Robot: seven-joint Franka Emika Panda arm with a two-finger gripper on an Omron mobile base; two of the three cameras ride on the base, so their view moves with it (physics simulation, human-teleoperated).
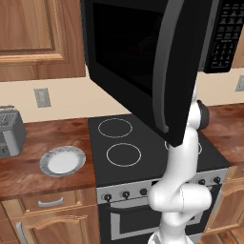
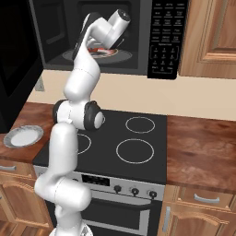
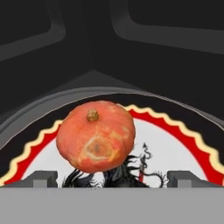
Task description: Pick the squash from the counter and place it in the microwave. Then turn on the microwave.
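The fingers (image 3: 43, 178) stand wide apart, one tip at each lower corner of the hand view, and grip nothing. The squash (image 3: 96, 135) sits between them and just ahead, clear of both tips, stem up, orange-red with a paler patch on its near side. It rests on a round plate (image 3: 175, 144) with a white middle, a black drawing, a red band and a scalloped cream edge. That plate lies on the grey turntable (image 3: 39, 116) inside the dark microwave (image 2: 161, 41) cavity. In the right base view the gripper (image 2: 94, 46) is inside the open microwave, low over the plate, with the white arm (image 2: 80, 78) bending up from the base into the opening. The keypad (image 2: 166, 37) is to the right of the cavity. The door (image 1: 143, 62) hangs open, swung out toward the left base camera, with its long grey handle (image 1: 164, 71) along the free edge. Below lies the black stovetop (image 2: 138, 143), with the wooden counter (image 2: 203, 152) on both sides. A second, grey-rimmed white plate (image 1: 62, 161) lies on the left counter, near a grey toaster (image 1: 9, 131) at the far left.
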